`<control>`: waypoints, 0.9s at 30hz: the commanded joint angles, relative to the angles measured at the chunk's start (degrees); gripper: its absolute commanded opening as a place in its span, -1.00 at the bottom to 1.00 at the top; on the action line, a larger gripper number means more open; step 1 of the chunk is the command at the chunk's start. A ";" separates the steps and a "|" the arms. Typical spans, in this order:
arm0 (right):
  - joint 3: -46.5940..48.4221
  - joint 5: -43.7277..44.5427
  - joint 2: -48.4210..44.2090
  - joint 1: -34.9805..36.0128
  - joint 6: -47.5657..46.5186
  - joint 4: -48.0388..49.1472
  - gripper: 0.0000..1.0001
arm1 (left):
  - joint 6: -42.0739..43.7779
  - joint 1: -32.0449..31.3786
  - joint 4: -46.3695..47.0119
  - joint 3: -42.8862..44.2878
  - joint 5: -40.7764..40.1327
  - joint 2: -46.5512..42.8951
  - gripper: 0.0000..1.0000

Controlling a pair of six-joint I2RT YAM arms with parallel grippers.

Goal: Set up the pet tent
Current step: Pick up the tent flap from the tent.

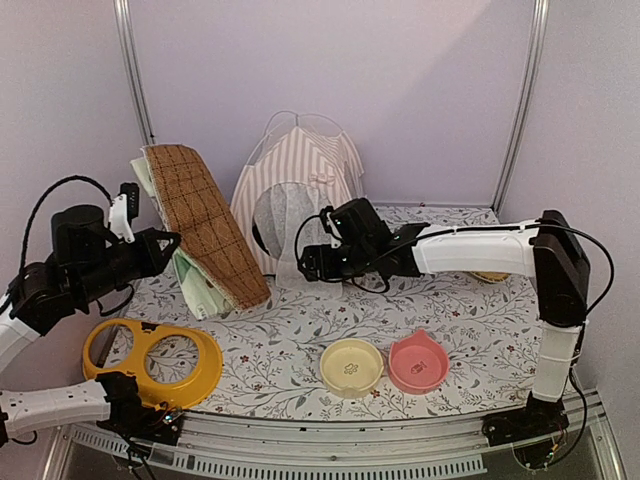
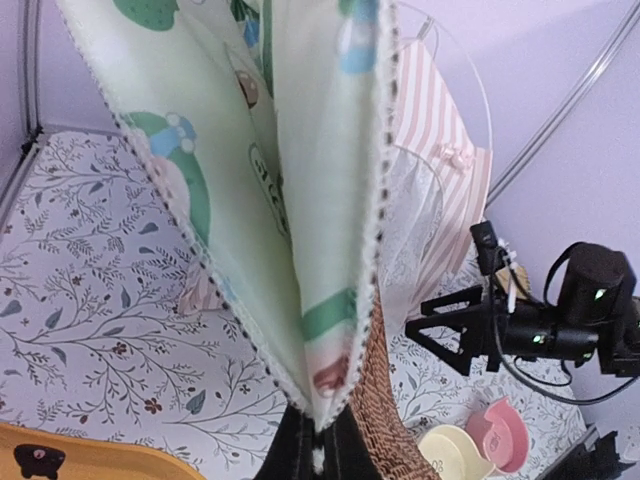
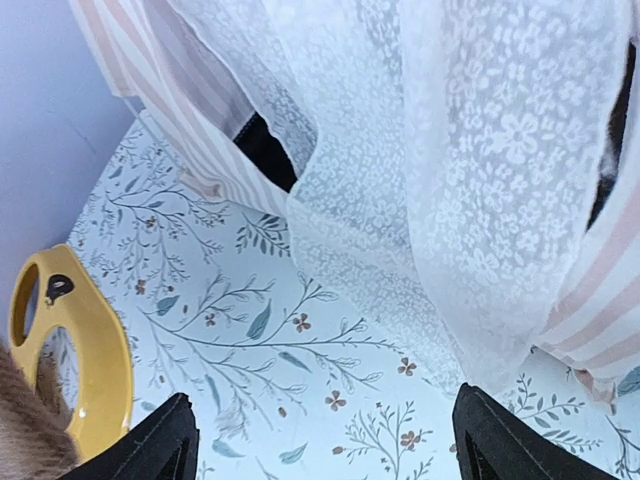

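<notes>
Though overlapped at one side by the mat (image 1: pixel 205 225), upright just ahead of right gripper (image 1: pixel 310 262): one tent (image 1: pixel 300 165), long axis vertical, peak up, mesh-curtained round doorway facing that gripper's spread fingers. Left gripper (image 1: pixel 170 240) pinching mat edge, mat tilted. Counted: one mat, two bowls, cream (image 1: pixel 351 366) and pink (image 1: pixel 418 362), one yellow stand (image 1: pixel 210 360).

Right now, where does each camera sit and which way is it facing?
Top external: above and behind the bases, looking down the table; left arm and right arm show, pet tent at the back.
Left wrist: behind the left gripper, which is shut on the mat, facing the tent.
Right wrist: looking past the open right gripper at the tent's mesh.
Shared: all three see the tent.
</notes>
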 commanded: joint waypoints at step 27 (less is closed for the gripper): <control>-10.37 8.91 -3.88 -14.27 -0.95 9.22 0.86 | 21.62 25.01 17.84 9.31 10.89 30.30 -1.00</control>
